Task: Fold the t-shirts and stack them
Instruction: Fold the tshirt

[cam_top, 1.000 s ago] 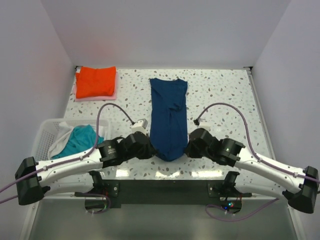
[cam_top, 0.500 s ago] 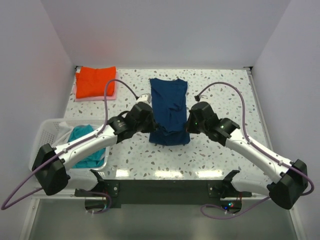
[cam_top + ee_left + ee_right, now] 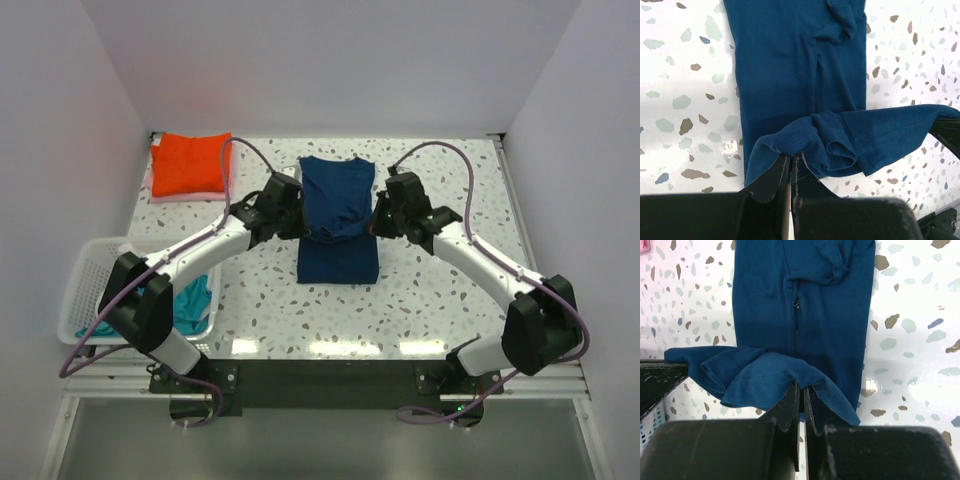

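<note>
The navy t-shirt (image 3: 338,215) lies mid-table, narrowed lengthwise, its near hem raised over its middle. The left gripper (image 3: 791,162) and right gripper (image 3: 802,392) each pinch a hem corner, jaws pressed tight on cloth. The orange-red t-shirt (image 3: 190,163) sits folded far-left on the pink t-shirt (image 3: 170,197). The teal t-shirt (image 3: 195,300) waits in the basket (image 3: 85,290), so roughly half is left.

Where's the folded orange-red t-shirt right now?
The orange-red t-shirt lies in the table's far-left corner in the top view, on the pink t-shirt, left of the navy t-shirt.
</note>
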You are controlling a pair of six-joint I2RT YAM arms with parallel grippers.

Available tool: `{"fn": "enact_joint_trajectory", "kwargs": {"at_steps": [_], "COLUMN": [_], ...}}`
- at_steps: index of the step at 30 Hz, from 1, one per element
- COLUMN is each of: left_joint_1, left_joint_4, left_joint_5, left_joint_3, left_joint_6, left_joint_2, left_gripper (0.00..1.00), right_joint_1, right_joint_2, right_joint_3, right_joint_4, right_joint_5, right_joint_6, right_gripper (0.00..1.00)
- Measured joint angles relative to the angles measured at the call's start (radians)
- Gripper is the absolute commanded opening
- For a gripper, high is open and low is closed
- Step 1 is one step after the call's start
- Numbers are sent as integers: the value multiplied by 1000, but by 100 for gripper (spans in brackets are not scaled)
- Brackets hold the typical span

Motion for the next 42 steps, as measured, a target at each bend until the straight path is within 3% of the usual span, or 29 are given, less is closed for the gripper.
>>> {"fn": "enact_joint_trajectory", "kwargs": {"at_steps": [8, 28, 34, 35, 37, 38, 40, 41, 42], "left_joint_1": [61, 130, 146, 148, 154, 157, 161, 163, 165], "left_joint_4": [5, 5, 5, 5, 6, 6, 6, 7, 8], "left_joint_5": [58, 124, 143, 146, 151, 153, 158, 159, 160], "left_joint_3": [44, 193, 221, 224, 227, 227, 229, 230, 231], "left_joint_6": [31, 77, 86, 87, 90, 94, 98, 100, 105], "left_joint_2": [114, 342, 393, 399, 408, 409, 409, 408, 405], "left_gripper": [0, 0, 13, 25, 39, 57, 71, 83, 89], "right_joint_1": [-63, -135, -150, -151, -159, -162, -167, -169, -169], "right_joint_2": [128, 342, 415, 426, 450, 462, 474, 475, 474], "right_joint_3": [35, 106, 153, 161, 183, 196, 216, 224, 234], "right_joint_4": [44, 95, 100, 100, 98, 97, 94, 89, 85], "right_joint_5": [-72, -81, -107, -112, -132, -137, -151, -157, -159], "right_joint_6": [-12, -30, -30, -30, -28, -29, -29, -32, -32], "right_gripper": [0, 0, 2, 17, 28, 43, 58, 78, 99]}}
